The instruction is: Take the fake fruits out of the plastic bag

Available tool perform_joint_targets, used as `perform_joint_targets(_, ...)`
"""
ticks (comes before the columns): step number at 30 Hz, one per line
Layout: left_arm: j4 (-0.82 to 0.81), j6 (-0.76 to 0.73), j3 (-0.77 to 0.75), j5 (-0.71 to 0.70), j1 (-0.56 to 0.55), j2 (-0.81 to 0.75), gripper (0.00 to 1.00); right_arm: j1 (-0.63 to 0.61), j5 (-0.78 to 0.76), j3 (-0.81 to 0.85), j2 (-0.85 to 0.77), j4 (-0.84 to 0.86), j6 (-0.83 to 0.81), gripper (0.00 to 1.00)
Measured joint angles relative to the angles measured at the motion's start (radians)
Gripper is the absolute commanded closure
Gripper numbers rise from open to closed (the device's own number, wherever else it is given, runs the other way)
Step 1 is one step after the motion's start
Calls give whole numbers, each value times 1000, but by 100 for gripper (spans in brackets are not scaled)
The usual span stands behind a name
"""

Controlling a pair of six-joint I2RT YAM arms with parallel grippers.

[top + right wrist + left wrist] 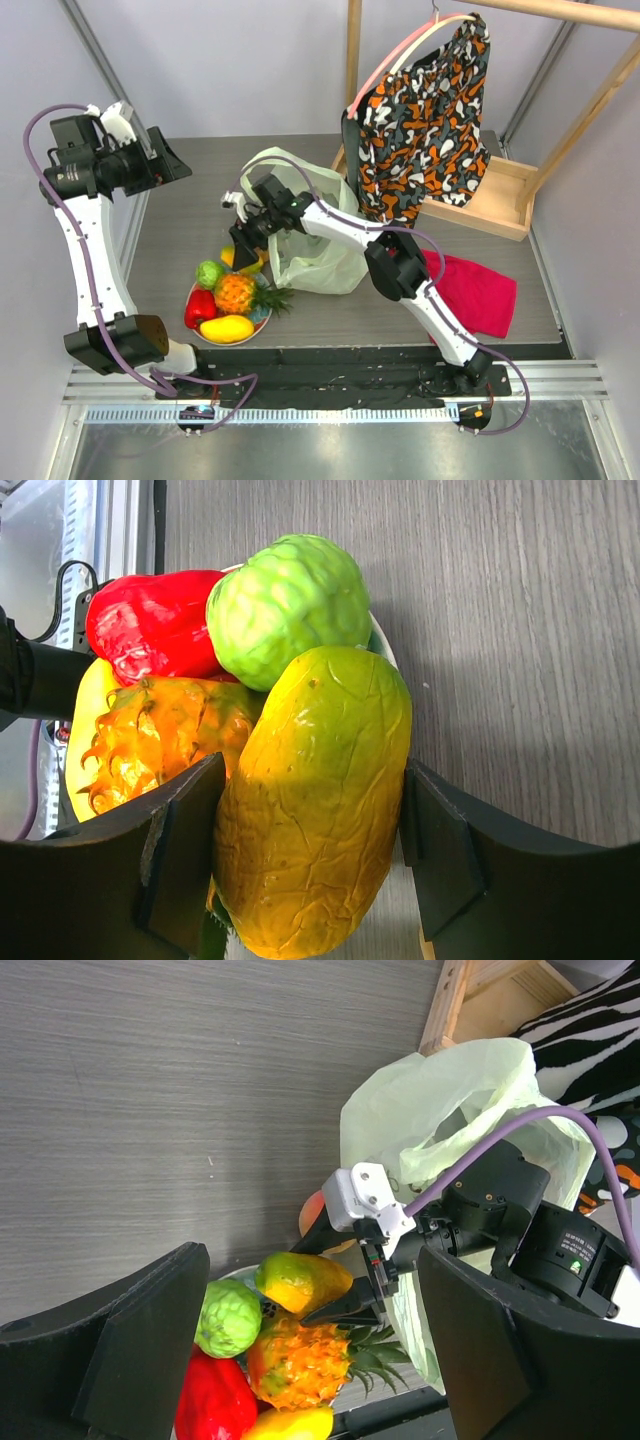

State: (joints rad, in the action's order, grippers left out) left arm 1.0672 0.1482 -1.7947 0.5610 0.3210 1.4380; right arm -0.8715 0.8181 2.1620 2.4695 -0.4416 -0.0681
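Observation:
My right gripper (244, 250) is shut on a yellow-green mango (315, 800), fingers (180, 850) pressed to both sides, holding it just above the red-and-teal plate (192, 296). On the plate lie an orange pineapple (236, 292), a green round fruit (209, 274), a red piece (199, 308) and a yellow mango (227, 328). A pink-orange peach (312, 1212) shows partly behind the right gripper. The pale yellow-green plastic bag (315, 230) lies crumpled just right of the plate. My left gripper (165, 160) is open and empty, raised at the far left.
An orange-black-white patterned garment (425, 120) hangs on a wooden rack (500, 195) at the back right. A red cloth (480, 290) lies right of the bag. The right arm reaches across over the bag.

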Motion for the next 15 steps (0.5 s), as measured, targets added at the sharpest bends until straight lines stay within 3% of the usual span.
perform_joint_targets(8,0,0,27,1,0,0,10,-4,-16,-8,0,10,-5,44)
perform_joint_targets(14,-1,0,37,2,0,0,11,-10,-26,-19,-2,28,-26,28)
perform_joint_targets(15,-1,0,38,2,0,0,11,-10,-26,-21,-2,29,-28,21)
